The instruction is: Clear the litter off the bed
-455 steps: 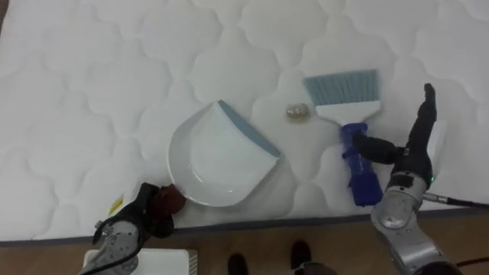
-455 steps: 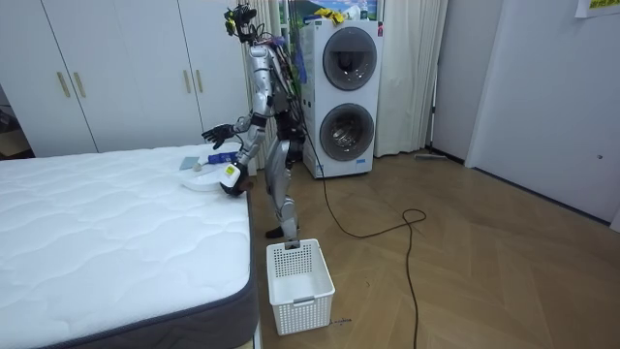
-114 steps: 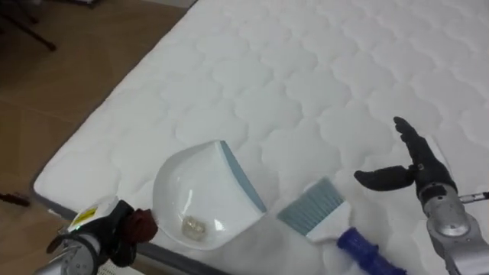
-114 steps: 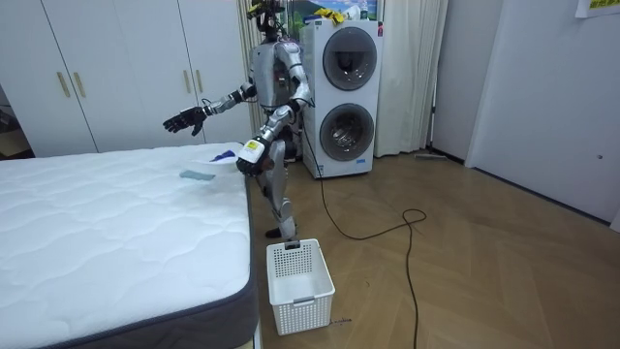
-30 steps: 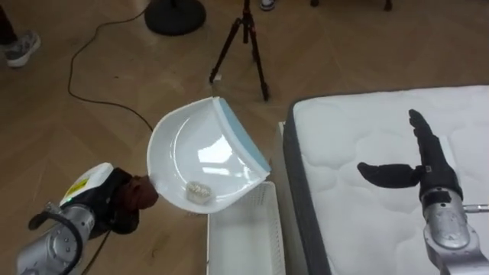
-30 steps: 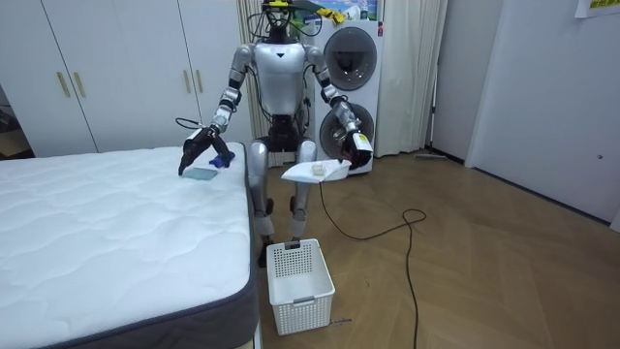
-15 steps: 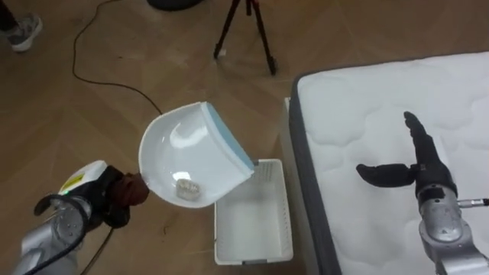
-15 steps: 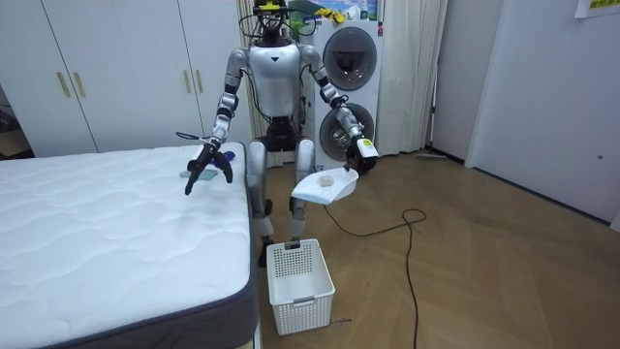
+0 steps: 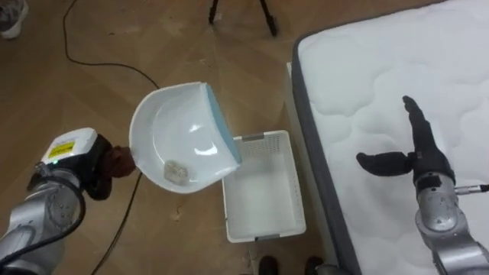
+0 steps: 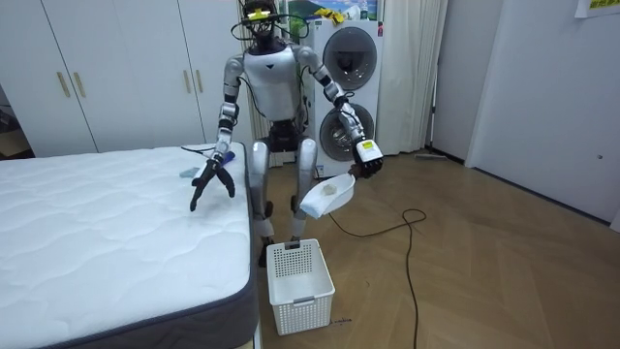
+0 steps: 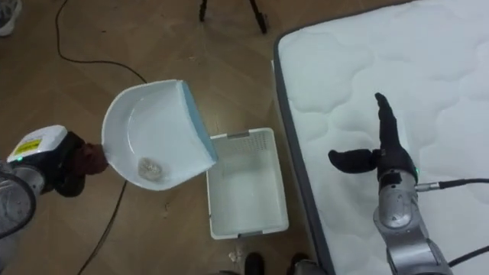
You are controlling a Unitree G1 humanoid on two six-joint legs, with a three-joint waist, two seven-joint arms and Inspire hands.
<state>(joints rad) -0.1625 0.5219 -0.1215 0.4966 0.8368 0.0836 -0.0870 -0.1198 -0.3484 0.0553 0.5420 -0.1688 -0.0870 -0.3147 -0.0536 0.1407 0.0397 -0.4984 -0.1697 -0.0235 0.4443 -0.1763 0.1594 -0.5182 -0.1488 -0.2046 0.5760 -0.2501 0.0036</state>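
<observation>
Confirm left hand clamped on dustpan handle, centre left. Note scrap low inside, apparently over floor beside basket. Expect spill onto floor if tipped early. Leave right hand open-fingered above bed, right.

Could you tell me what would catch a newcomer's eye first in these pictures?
The white dustpan, held up over the floor in the left hand with a small scrap in it, draws the eye first. Close by on the floor stands a white basket beside the bed, over which the right hand hovers open.
</observation>
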